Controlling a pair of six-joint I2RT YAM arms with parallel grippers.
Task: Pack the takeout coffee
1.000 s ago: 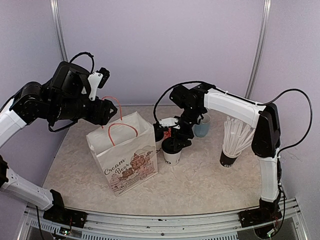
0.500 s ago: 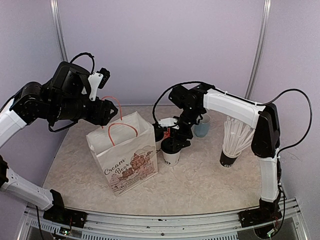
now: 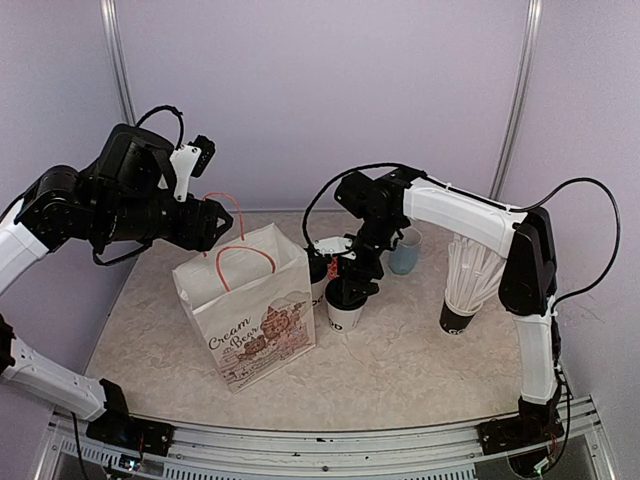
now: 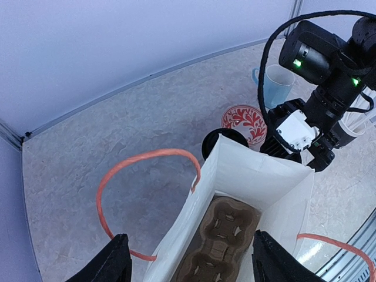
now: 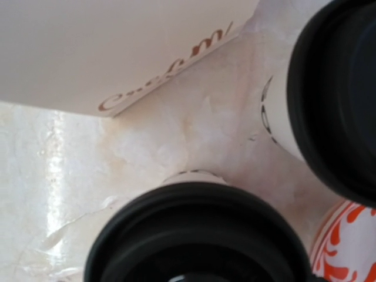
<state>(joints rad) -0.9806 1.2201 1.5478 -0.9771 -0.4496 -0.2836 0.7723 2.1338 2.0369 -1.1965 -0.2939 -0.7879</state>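
Two takeout coffee cups, white with black lids, stand right of the paper bag (image 3: 255,310). The front cup (image 3: 343,306) fills the bottom of the right wrist view as a black lid (image 5: 200,235). The rear cup (image 3: 318,272) shows at that view's right edge (image 5: 338,88). My right gripper (image 3: 352,283) hangs just over the front cup's lid and looks open; its fingers stay out of its own camera. My left gripper (image 4: 191,254) is open above the bag's mouth, one finger on each side. A brown cup carrier (image 4: 226,241) lies in the bag's bottom.
A dark cup of white straws (image 3: 462,290) stands at the right. A light blue mug (image 4: 276,85) and a red-patterned plate (image 4: 247,120) sit behind the cups. The bag's orange handles (image 4: 147,158) stick up under my left wrist.
My right gripper has shifted slightly left, closer over the front cup's lid. The left arm has barely moved. Cups and bag stay put.
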